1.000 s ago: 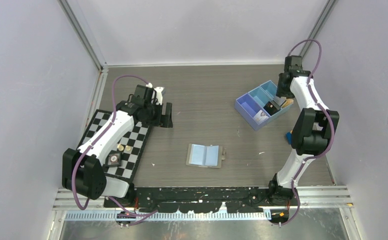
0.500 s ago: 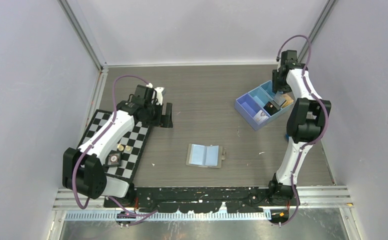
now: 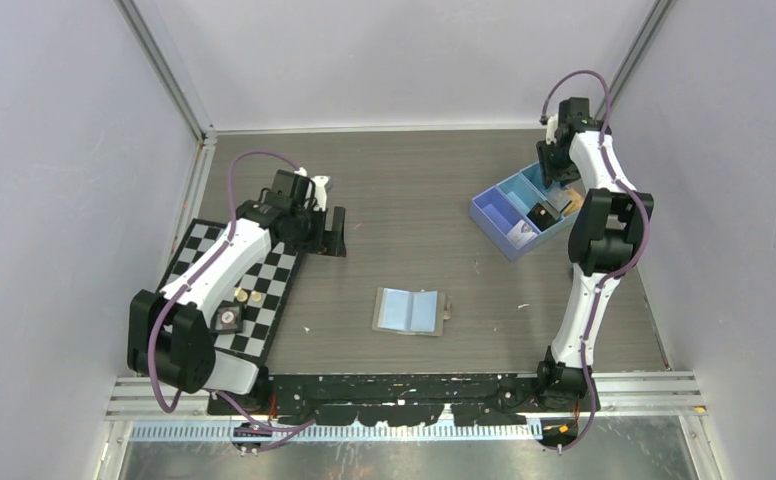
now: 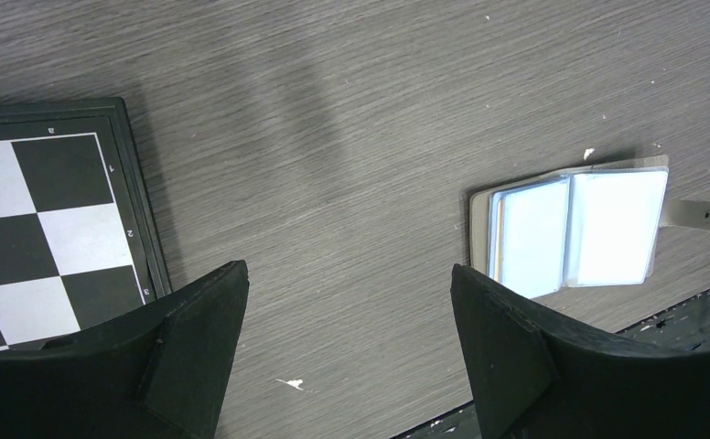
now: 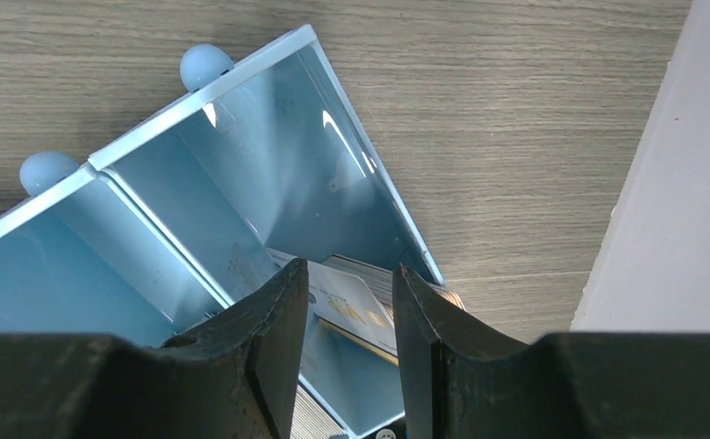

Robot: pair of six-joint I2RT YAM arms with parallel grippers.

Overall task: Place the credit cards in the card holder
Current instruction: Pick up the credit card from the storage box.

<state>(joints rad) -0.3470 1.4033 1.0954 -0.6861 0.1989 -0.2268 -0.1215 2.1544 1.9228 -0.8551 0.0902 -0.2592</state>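
Change: over the last second the right arm has moved down and sideways, carrying the right gripper (image 5: pixel 349 274) a little way over the end compartment of the blue tray (image 5: pixel 242 69) nearest the worktop's (image 3: pixel 414 190) far right corner.
Unchanged: the left arm and the card holder (image 3: pixel 411 311) are where they were.
Meaning for the task: we judge this is the approach to a pick; no card has reached the holder yet.
Right claw: fingers moderately spread, pinching nothing we can see.
Left claw: the left gripper (image 4: pixel 349 274) is spread wide and empty over the worktop's left side.
Cards relative to claw: the credit cards (image 5: pixel 356 306) lie in that compartment, showing in the gap between the fingers; we cannot tell whether they touch.
Card holder: open flat, pale blue pockets up, mid-worktop toward the near edge, well apart from the right claw.
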